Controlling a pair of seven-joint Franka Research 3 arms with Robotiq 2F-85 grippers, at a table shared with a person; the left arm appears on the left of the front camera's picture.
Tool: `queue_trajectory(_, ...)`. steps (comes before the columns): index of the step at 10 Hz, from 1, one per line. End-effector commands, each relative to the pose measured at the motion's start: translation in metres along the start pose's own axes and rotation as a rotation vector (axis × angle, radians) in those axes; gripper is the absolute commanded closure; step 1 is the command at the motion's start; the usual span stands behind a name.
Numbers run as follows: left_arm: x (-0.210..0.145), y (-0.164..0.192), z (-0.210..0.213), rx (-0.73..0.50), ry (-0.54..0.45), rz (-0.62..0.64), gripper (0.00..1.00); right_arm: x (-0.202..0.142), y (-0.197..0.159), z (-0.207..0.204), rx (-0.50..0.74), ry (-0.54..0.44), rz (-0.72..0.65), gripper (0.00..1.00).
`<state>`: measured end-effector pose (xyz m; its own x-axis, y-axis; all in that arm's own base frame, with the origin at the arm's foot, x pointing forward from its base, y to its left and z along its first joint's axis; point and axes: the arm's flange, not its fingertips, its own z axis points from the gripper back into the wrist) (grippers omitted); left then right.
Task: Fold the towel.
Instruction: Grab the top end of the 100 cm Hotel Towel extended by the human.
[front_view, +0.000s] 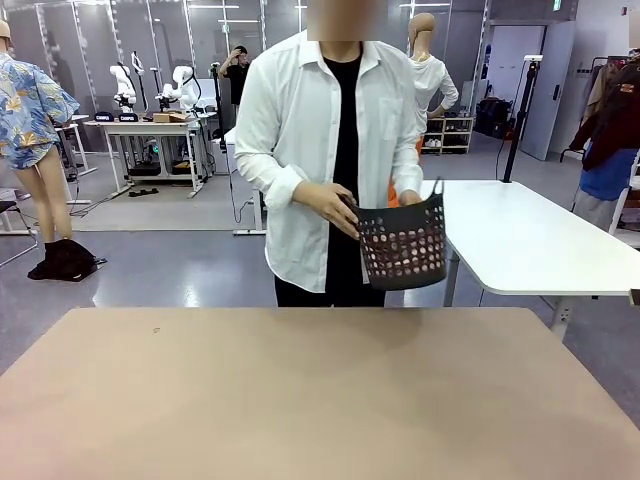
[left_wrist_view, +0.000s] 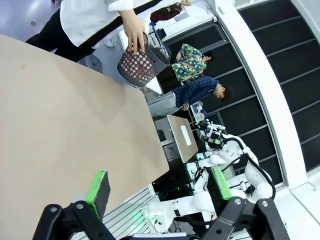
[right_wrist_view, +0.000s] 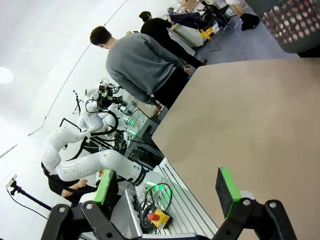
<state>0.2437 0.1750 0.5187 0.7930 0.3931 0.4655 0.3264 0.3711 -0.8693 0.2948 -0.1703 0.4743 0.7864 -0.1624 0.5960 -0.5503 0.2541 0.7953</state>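
1. The left gripper (left_wrist_view: 158, 185) hangs over the edge of the tan table (front_view: 300, 400), its jaws spread wide with nothing between the green pads.
2. At the far side, a person (front_view: 300, 130) in a white shirt holds a dark perforated basket (front_view: 402, 245) off the table with both hands.
3. The towel (front_view: 400, 262) sits inside that basket, pink showing through the holes.
4. The right gripper (right_wrist_view: 166, 186) also stands spread wide and empty, at the table's edge.

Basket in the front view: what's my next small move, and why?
Probably hold both arms back and wait. The person's hand grips the basket beyond the table, with something pink, likely the towel, inside; the left gripper and right gripper stand open.
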Motion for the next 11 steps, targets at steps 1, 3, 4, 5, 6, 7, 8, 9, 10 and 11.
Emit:
queue_trajectory(1, -0.0004, -0.001, -0.0005, -0.019, -0.004, -0.019, 0.0, -0.0007, 0.0009, -0.0006, -0.009, -0.006, 0.005, 0.0)
queue_trajectory(3, -0.0004, -0.001, -0.0005, -0.019, -0.004, -0.019, 0.0, -0.0007, 0.0009, -0.0006, -0.009, -0.006, 0.005, 0.0)
queue_trajectory(4, -0.0004, -0.001, -0.0005, -0.019, -0.004, -0.019, 0.0, -0.0007, 0.0009, -0.0006, -0.009, -0.006, 0.005, 0.0)
queue_trajectory(5, -0.0004, -0.001, -0.0005, -0.019, -0.004, -0.019, 0.0, -0.0007, 0.0009, -0.0006, -0.009, -0.006, 0.005, 0.0)
queue_trajectory(6, -0.0004, -0.001, -0.0005, -0.019, -0.004, -0.019, 0.0, -0.0007, 0.0009, -0.0006, -0.009, -0.006, 0.005, 0.0)
queue_trajectory(7, -0.0004, -0.001, -0.0005, -0.019, -0.004, -0.019, 0.0, -0.0007, 0.0009, -0.0006, -0.009, -0.006, 0.005, 0.0)
queue_trajectory(8, -0.0004, -0.001, -0.0005, -0.019, -0.004, -0.019, 0.0, -0.0007, 0.0009, -0.0006, -0.009, -0.006, 0.005, 0.0)
queue_trajectory(9, -0.0004, -0.001, -0.0005, -0.019, -0.004, -0.019, 0.0, -0.0007, 0.0009, -0.0006, -0.009, -0.006, 0.005, 0.0)
queue_trajectory(10, -0.0004, -0.001, -0.0005, -0.019, -0.004, -0.019, 0.0, -0.0007, 0.0009, -0.0006, -0.009, -0.006, 0.005, 0.0)
queue_trajectory(11, -0.0004, -0.001, -0.0005, -0.019, -0.004, -0.019, 0.0, -0.0007, 0.0009, -0.0006, -0.009, -0.006, 0.005, 0.0)
